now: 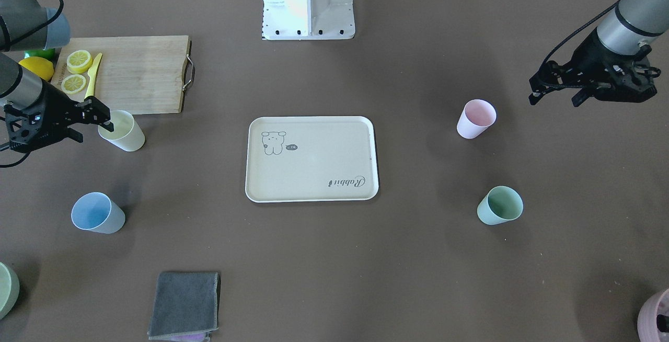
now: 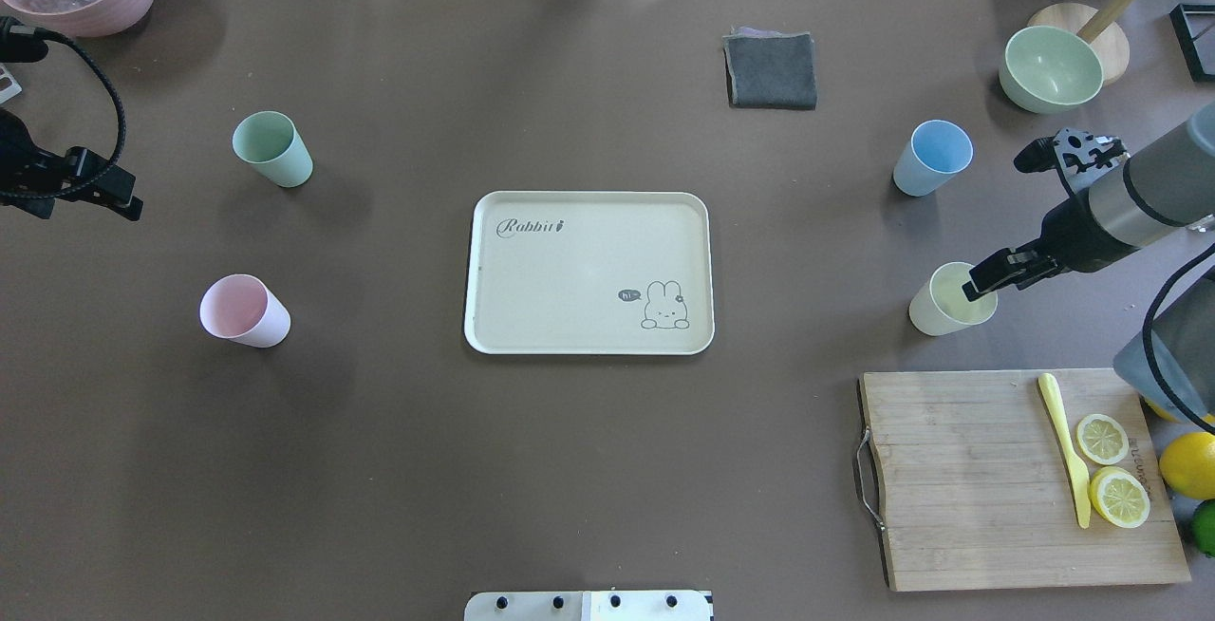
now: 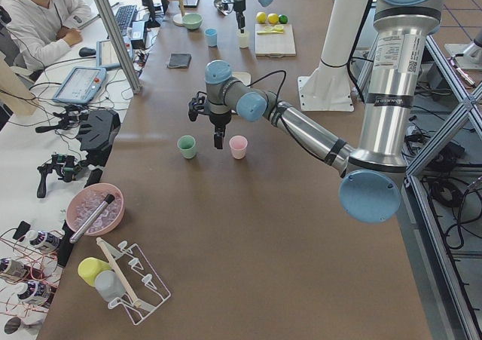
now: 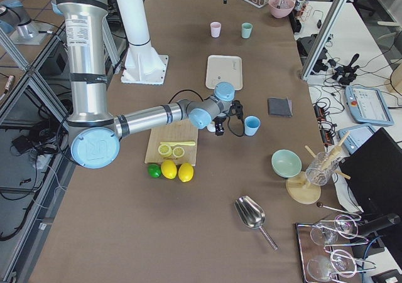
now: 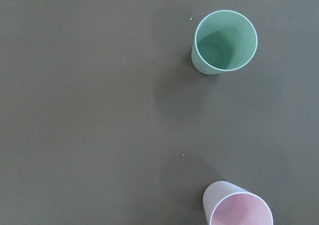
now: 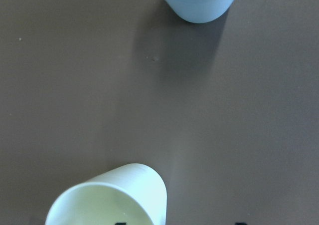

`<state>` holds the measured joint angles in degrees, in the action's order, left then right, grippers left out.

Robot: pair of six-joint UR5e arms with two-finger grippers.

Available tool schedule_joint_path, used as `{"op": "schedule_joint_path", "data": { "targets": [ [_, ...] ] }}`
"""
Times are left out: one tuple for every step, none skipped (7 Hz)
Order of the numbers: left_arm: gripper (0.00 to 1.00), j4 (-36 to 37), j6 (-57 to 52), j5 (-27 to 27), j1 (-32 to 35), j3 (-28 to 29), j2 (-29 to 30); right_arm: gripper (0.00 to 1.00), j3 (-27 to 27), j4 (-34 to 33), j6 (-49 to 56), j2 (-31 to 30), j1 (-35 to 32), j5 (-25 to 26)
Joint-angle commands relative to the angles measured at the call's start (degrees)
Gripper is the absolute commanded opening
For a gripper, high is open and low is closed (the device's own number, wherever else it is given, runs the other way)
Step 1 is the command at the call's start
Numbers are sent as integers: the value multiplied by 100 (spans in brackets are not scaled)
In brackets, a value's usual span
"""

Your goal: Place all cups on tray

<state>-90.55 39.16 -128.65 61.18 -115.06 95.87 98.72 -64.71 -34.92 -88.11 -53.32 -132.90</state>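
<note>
The script word "Rabbit" is printed near one corner of the cream tray; in the front-facing view it is seen upside down. In the opposite corner, "hi" is lettered in a small dark speech bubble beside an animal drawing. A mark is stamped on the wooden cutting board by the lemon slices, but it cannot be read. Nor can the label on the left arm.

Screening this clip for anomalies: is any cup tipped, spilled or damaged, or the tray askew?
Nothing stands out. The yellow cup, blue cup, mint green cup and pink cup all stand upright and intact on the table, and the tray lies flat and empty.
</note>
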Motion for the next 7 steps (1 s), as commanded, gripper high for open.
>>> {"op": "schedule_joint_path", "data": {
  "targets": [
    [98, -42, 197, 181, -377, 71, 2, 0, -64, -24, -128, 248, 121, 1],
    [98, -173, 510, 348, -684, 115, -41, 0, -55, -85, -547, 607, 129, -43],
    [91, -513, 766, 358, -930, 281, -42, 0, -90, -103, -891, 959, 260, -35],
    [82, -769, 794, 358, -1037, 492, -42, 0, -168, -338, -1181, 1432, 331, -26],
    [80, -876, 803, 358, -1108, 589, -33, 0, -169, -706, -1306, 1863, 366, 0],
    [70, -877, 847, 358, -1222, 634, -42, 0, -195, -744, -1768, 2146, 558, 27],
    [66, -894, 856, 402, -1284, 669, -33, 0, -404, -745, -1973, 2549, 725, 192]
  ]
}}
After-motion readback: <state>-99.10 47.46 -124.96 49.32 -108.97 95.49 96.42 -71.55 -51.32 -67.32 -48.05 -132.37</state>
